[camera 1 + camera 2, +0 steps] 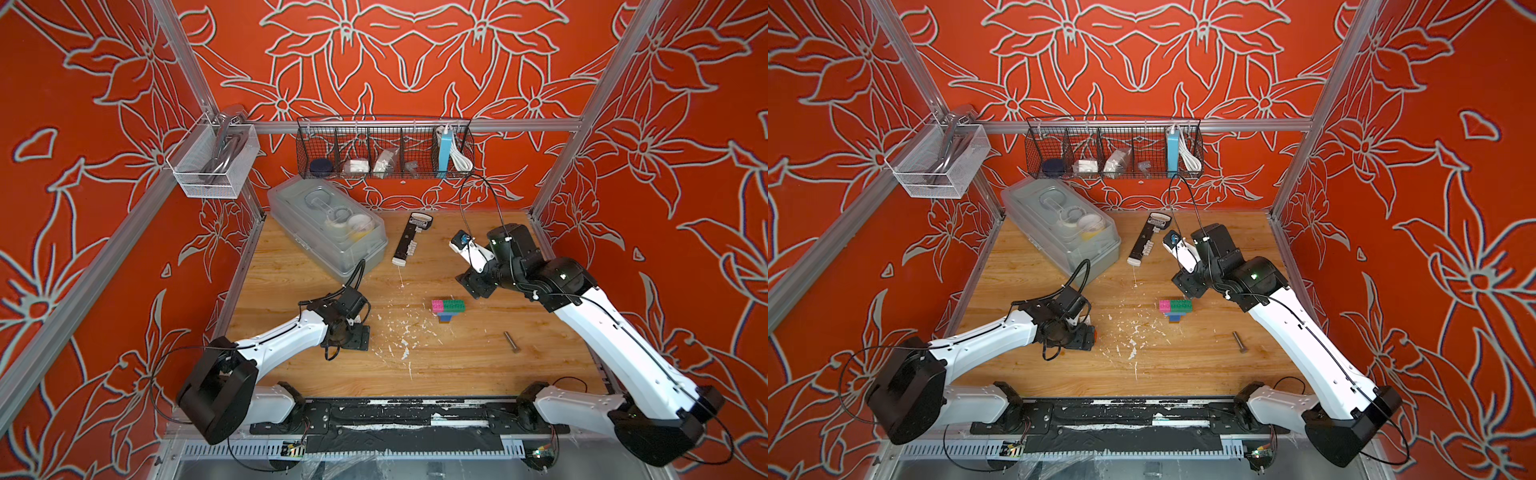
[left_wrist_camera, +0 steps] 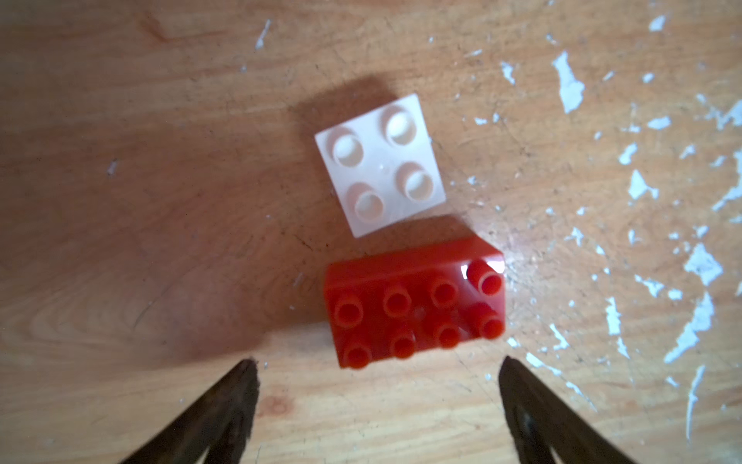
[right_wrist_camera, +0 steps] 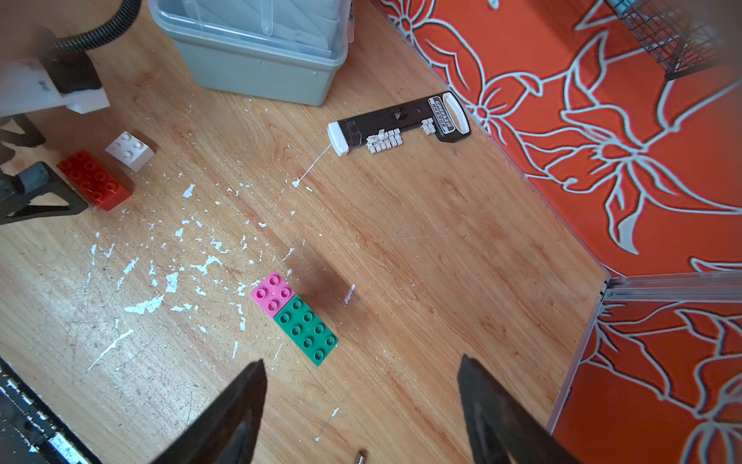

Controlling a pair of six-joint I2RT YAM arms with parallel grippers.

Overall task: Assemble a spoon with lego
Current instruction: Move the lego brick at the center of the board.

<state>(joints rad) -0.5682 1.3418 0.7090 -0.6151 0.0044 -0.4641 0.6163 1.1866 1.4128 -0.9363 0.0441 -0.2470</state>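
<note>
The partly built spoon (image 1: 448,309) stands mid-table in both top views, also (image 1: 1176,309): a pink brick (image 3: 273,291) and a green brick (image 3: 307,329) side by side on top, with blue bricks under them. A red lego brick (image 2: 415,305) and a white one (image 2: 381,164) lie loose on the wood, studs up. My left gripper (image 2: 377,361) is open, low over the table, with the red brick just beyond its tips and nothing between them. My right gripper (image 3: 361,359) is open and empty, raised behind and to the right of the stack.
A grey lidded box (image 1: 328,232) sits at the back left, with a black-and-white bar tool (image 1: 409,239) beside it. A metal bolt (image 1: 511,341) lies right of the stack. A wire basket (image 1: 384,149) and a mesh basket (image 1: 212,162) hang on the frame. White flecks mark the wood.
</note>
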